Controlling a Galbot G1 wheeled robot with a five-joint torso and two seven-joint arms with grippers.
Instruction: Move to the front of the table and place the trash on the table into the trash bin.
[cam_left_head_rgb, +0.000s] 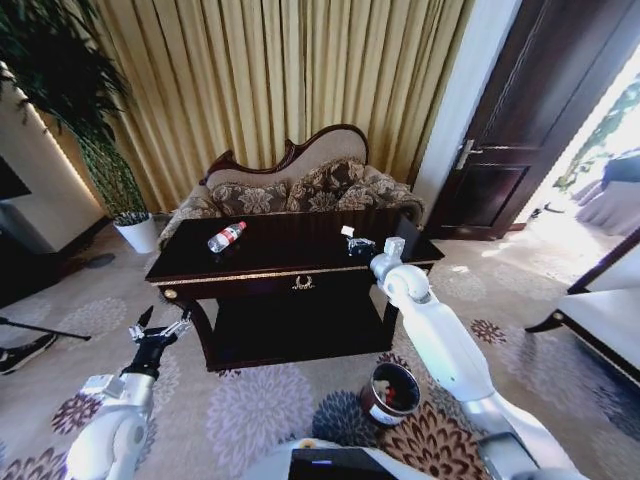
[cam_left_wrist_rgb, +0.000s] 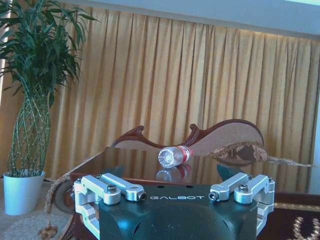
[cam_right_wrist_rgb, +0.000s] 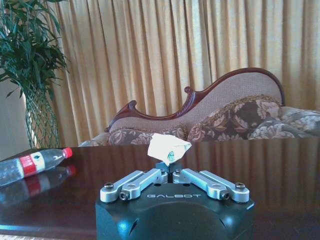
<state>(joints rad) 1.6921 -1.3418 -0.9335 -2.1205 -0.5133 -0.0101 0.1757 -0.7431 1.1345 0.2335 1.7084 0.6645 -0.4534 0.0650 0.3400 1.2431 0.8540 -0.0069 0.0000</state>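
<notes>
Right gripper pinches white scrap (bottle apparently beside).

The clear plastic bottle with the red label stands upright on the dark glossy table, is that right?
Not quite: the clear plastic bottle with the red label lies on its side on the dark glossy table, as the right wrist view shows.

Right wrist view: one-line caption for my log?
Right gripper shut on a white scrap above the table; bottle lying nearby.
</notes>
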